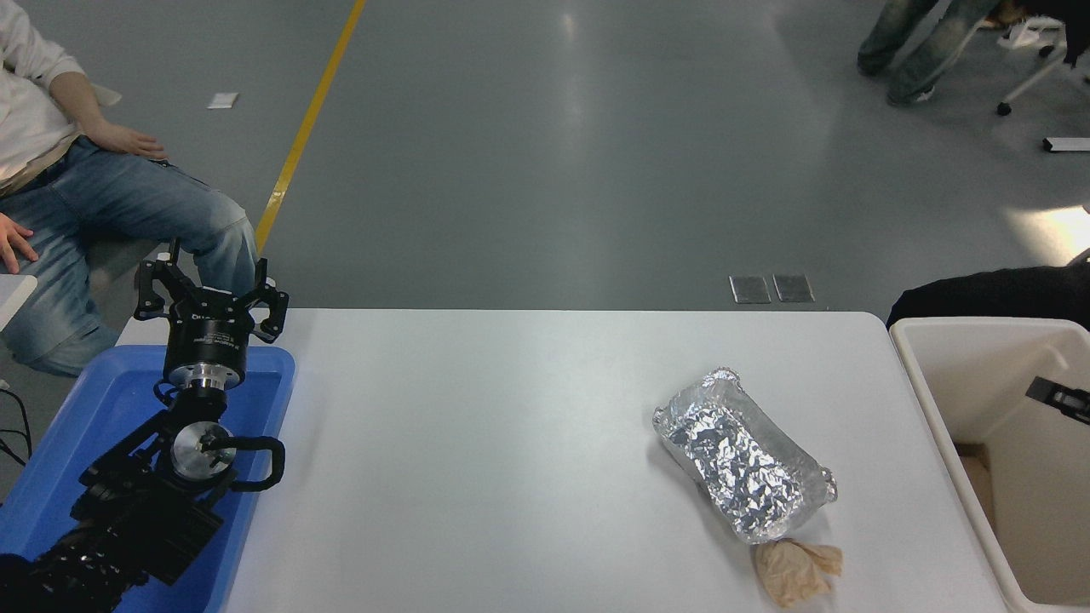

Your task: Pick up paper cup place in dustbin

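The paper cup is not in view. The cream-beige dustbin [972,377] stands at the table's right end, cut by the picture's edge. Only a small black tip of my right gripper [1062,397] shows at the right edge, over the dustbin's inside, with nothing visible in it. My left gripper [212,300] is parked at the lower left, above the far end of the blue tray, with its fingers spread and empty.
A crumpled foil tray [742,455] lies on the white table [477,443] at the right, with a tan paper wad [794,571] just in front of it. A blue plastic tray [102,409] sits under the left arm. A seated person [94,196] is at the far left.
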### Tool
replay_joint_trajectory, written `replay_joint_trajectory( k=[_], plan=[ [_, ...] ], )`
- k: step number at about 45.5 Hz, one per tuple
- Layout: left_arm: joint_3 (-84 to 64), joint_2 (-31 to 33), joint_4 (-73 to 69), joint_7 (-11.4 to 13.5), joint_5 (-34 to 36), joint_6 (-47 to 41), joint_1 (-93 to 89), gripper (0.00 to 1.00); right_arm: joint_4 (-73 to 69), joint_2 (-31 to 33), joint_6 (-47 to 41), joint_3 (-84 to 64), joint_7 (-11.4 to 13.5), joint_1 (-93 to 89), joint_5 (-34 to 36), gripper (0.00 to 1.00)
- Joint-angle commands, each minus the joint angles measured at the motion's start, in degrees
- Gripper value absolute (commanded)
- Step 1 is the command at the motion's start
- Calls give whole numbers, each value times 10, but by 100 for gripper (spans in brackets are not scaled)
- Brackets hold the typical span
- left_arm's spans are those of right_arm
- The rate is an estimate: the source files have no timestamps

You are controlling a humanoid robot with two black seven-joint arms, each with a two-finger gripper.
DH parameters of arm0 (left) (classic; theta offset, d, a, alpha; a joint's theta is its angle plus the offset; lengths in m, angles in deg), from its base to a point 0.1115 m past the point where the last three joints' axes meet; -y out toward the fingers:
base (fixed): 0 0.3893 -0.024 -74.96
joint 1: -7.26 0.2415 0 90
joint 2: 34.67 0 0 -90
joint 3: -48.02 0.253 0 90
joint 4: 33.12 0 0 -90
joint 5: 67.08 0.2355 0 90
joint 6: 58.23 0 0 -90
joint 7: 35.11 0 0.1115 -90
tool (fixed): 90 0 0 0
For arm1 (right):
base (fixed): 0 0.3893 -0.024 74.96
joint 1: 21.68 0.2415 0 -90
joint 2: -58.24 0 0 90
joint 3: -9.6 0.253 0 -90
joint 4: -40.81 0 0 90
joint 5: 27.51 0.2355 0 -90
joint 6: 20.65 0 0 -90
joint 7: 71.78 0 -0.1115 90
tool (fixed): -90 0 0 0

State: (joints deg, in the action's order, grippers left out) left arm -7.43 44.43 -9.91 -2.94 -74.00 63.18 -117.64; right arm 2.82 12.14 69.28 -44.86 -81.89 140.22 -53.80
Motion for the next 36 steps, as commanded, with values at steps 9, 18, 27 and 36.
replay_joint_trajectory(
  k=[9, 18, 27, 36],
  plan=[
    [1, 0, 0, -1, 1, 1, 1, 99, -446, -38, -228, -214, 1, 551, -75, 100],
    [1, 0, 0, 0, 1, 1, 1, 99, -522, -115, -347, -202, 0, 624, 15, 100],
    [0, 0, -1, 0, 0, 0, 1, 99, -576, -196, -353, -191, 0, 654, 129, 100],
    [0, 0, 0, 0, 0, 0, 1, 99, -572, -280, -353, -187, 0, 671, 164, 100]
  ],
)
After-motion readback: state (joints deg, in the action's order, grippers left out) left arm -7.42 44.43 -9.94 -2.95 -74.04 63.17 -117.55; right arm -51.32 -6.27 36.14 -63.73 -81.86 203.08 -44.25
